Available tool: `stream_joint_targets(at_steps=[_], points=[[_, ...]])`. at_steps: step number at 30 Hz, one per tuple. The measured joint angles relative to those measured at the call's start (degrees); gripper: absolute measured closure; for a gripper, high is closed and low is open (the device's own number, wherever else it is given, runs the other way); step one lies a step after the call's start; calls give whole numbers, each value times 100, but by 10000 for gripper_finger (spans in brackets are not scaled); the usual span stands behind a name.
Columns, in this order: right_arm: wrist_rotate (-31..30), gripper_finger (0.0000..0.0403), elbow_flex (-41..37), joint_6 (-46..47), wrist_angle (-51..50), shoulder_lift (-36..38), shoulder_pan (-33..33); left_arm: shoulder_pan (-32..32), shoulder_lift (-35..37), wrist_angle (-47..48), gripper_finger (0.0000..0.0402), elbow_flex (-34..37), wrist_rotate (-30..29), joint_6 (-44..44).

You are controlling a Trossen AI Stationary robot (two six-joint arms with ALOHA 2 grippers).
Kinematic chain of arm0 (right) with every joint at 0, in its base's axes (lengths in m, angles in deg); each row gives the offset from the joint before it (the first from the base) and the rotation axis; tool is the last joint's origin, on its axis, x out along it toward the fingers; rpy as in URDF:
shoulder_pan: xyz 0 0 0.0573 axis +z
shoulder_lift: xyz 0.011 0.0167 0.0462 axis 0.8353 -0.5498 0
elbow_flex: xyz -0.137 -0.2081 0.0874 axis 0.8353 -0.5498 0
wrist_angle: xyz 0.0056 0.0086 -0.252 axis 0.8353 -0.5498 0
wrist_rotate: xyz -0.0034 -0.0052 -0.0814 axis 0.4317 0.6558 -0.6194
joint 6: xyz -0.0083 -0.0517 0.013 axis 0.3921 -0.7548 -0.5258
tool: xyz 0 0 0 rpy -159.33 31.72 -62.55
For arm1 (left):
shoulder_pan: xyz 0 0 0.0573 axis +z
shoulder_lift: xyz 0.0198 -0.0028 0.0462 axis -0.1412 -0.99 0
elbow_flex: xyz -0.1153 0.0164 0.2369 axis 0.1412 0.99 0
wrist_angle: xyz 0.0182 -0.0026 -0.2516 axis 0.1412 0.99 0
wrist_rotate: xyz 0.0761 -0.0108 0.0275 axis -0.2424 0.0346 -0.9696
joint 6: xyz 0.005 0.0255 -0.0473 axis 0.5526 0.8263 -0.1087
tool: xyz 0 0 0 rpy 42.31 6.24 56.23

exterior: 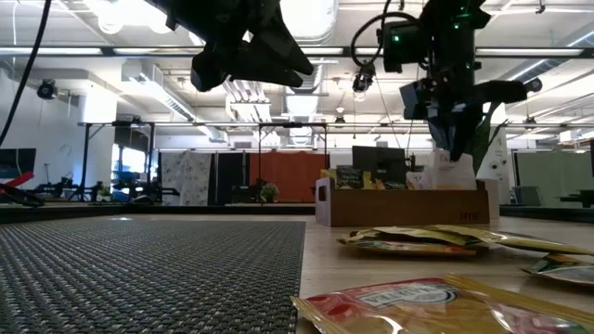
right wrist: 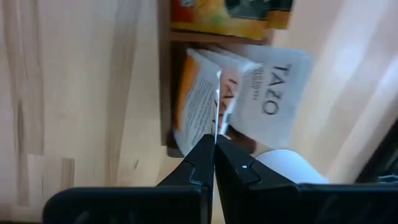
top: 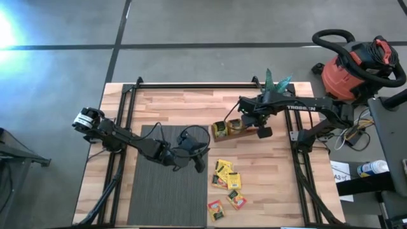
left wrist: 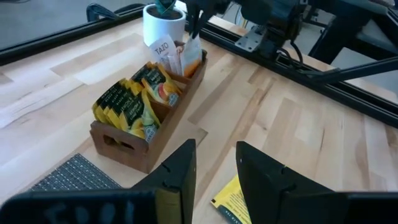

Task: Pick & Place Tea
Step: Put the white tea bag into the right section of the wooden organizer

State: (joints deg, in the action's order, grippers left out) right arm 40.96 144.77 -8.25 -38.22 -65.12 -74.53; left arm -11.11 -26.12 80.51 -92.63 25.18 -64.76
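From above, you see the right hand (top: 249, 121) over the far end of the brown wooden tray (top: 236, 131), near the white cup with a plant (top: 275, 86). The left hand (top: 198, 160) hangs at the edge of the grey mat (top: 166, 184). Loose tea sachets (top: 227, 184) lie on the worktop (top: 172, 108) just beside the left hand, on the side away from its arm and well apart from the right hand. The left arm is the nearer one to them.

At worktop height, you see the tray (exterior: 404, 206) standing behind the loose sachets (exterior: 418, 239), with both hands raised above the surface.

Looking past your left hand (left wrist: 214, 165), its fingers stand apart with nothing between them. A yellow sachet (left wrist: 233, 200) lies flat on the wood right below the fingertips. The tray (left wrist: 134, 140) sits ahead, its long axis running away from the hand, its near compartment packed with upright yellow sachets (left wrist: 127, 106).

Looking past your right hand (right wrist: 215, 146), the fingers are pressed together on the thin edge of a white and orange sachet (right wrist: 202, 102). This sachet stands edge-on in the tray's end compartment, with another white sachet (right wrist: 267, 96) just beside it. It seems you have only to let go here, then work the loose pile.
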Motion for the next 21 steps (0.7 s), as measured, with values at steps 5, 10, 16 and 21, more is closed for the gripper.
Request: stream_joint_targets(at_steps=[5,10,16,21], points=[[131,394,-206,-31,0,-3,81,0,0,32,294,0,-2,-2],[285,394,-220,167,114,-3,89,0,0,65,294,0,-3,-74],[433,385,-304,367,108,-3,89,2,0,71,294,0,-3,-104],[575,345,-326,1039,100,-3,117,0,0,82,294,0,-1,-180]])
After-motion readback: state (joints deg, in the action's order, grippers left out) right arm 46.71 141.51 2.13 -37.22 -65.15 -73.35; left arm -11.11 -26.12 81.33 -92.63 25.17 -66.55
